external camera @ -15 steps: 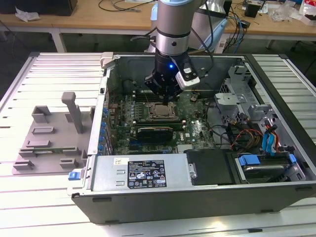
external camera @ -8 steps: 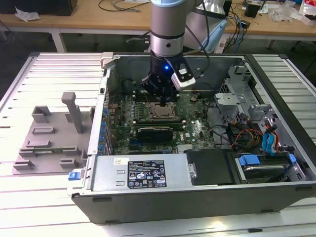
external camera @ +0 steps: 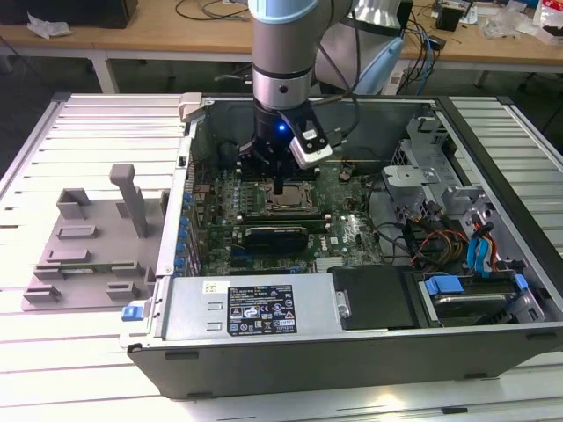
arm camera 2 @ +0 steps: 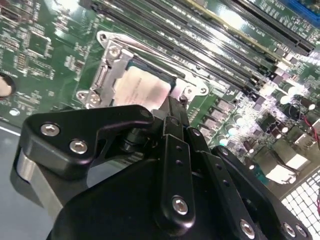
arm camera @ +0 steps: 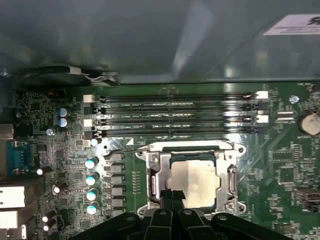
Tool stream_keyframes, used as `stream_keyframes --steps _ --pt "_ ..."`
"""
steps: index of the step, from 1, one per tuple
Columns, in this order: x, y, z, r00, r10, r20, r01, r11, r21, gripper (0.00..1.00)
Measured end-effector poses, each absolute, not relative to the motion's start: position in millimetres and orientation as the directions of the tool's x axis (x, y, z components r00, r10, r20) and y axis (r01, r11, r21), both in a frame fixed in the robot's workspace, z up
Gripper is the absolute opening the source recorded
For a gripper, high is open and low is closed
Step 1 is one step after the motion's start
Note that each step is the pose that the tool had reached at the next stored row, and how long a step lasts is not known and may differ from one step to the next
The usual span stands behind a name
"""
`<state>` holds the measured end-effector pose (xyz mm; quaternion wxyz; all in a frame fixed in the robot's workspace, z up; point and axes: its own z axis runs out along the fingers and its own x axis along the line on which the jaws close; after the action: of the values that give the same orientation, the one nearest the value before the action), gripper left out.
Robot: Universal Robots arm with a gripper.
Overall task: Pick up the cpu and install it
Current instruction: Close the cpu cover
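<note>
Gripper [arm camera: 172, 194] hovering over seated cpu [arm camera: 194, 177]
Its jaws are sitting closed together, gripping nothing; cpu is lying in the motherboard socket [arm camera: 231, 175]. Judged light, rigid, slick-topped, fragile underneath: opposite edges are offering the safest hold.

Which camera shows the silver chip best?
The first wrist view: the cpu faces the camera almost squarely. The second wrist view shows it slanted, partly behind the tool; the exterior view shows it small and distant.

Pale slatted table [external camera: 70, 132]; cluttered wooden bench [external camera: 149, 35] behind, cables [external camera: 207, 9] trailing.
</note>
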<state>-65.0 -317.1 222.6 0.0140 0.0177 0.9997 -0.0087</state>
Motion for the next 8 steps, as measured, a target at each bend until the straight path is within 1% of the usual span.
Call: stream_keyframes --steps 6,8 --pt "-69.9 -317.1 212.0 -0.999 0.031 -0.028 0.032 0.999 -0.017 0.11" --pt "-71.4 -316.8 204.8 -0.999 -0.036 -0.028 -0.035 0.999 -0.017 0.11"
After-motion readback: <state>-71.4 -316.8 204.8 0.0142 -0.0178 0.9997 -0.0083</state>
